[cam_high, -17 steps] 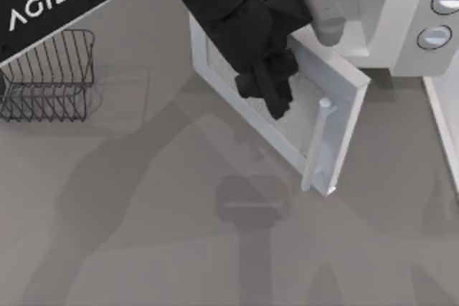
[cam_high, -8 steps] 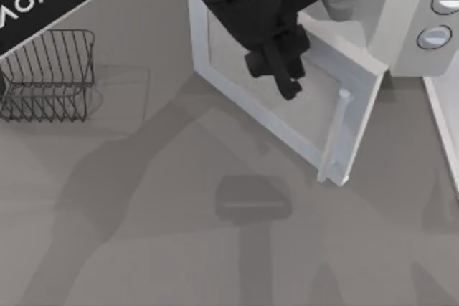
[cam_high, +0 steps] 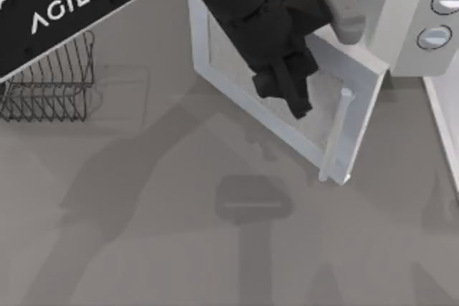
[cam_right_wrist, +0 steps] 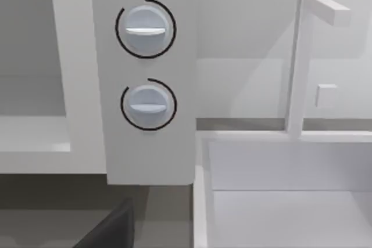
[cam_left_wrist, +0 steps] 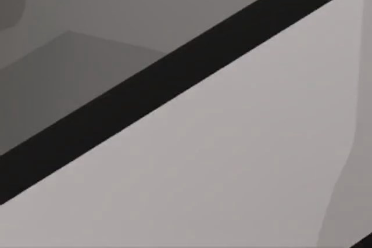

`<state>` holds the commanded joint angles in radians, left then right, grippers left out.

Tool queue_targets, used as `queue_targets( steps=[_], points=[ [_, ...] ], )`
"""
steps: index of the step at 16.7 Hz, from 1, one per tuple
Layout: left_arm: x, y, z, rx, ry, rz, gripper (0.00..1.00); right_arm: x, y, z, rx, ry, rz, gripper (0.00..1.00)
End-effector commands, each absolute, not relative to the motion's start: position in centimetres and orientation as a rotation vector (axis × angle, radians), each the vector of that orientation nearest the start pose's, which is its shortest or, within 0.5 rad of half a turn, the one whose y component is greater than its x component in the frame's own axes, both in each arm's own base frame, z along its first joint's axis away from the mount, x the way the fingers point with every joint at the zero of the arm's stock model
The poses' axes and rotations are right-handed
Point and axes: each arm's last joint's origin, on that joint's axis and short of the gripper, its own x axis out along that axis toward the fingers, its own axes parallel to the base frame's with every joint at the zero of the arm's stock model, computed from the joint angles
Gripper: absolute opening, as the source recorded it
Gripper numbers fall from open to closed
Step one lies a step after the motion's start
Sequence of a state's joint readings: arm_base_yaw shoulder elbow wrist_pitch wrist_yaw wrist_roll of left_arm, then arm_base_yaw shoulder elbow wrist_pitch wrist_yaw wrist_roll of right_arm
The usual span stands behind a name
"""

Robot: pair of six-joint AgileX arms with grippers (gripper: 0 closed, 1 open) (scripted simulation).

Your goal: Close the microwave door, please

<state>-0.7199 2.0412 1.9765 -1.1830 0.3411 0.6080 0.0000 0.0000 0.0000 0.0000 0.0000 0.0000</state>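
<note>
The white microwave point(cam_high: 409, 26) stands at the table's back right, its two round knobs point(cam_right_wrist: 145, 27) on the side panel. The microwave door point(cam_high: 237, 55) hangs partly open, swung out toward the table's middle, hinged at the left of the cavity. Its pale bar handle point(cam_high: 336, 134) runs along the free edge. My left gripper point(cam_high: 297, 102), black, is low over the door's window, just left of the handle. The left wrist view has a pale flat surface point(cam_left_wrist: 232, 155) very close, crossed by a dark band.
A dark wire rack point(cam_high: 50, 80) sits at the table's left, under my left arm's black link. A white raised structure point(cam_right_wrist: 290, 190) stands right of the microwave. The table's front half is bare grey with shadows.
The door's free edge has swung a little toward the microwave, mostly in the first half second. My left gripper has moved right across the door window, still just left of the handle.
</note>
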Motion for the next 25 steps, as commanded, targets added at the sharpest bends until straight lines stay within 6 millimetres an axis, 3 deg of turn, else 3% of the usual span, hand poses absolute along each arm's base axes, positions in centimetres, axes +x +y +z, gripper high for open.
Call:
queue_targets(
  steps=[5, 9, 18, 22, 25],
  points=[
    [32.1, -29.0, 30.6, 0.716, 0.872, -1.264, 0.0, 10.6, -0.1, 16.0, 0.0, 0.0, 0.0, 1.0],
    [32.1, -28.9, 30.7, 0.715, 0.869, -1.262, 0.0, 10.6, -0.1, 16.0, 0.0, 0.0, 0.0, 1.0],
    [31.5, -30.6, 28.6, 0.719, 0.978, -1.278, 0.0, 10.6, -0.1, 16.0, 0.0, 0.0, 0.0, 1.0],
    [31.9, -31.0, 30.4, 0.716, 0.885, -1.267, 0.0, 10.6, -0.1, 16.0, 0.0, 0.0, 0.0, 1.0],
    [32.1, -30.9, 30.7, 0.715, 0.869, -1.262, 0.0, 10.6, -0.1, 16.0, 0.0, 0.0, 0.0, 1.0]
  ],
)
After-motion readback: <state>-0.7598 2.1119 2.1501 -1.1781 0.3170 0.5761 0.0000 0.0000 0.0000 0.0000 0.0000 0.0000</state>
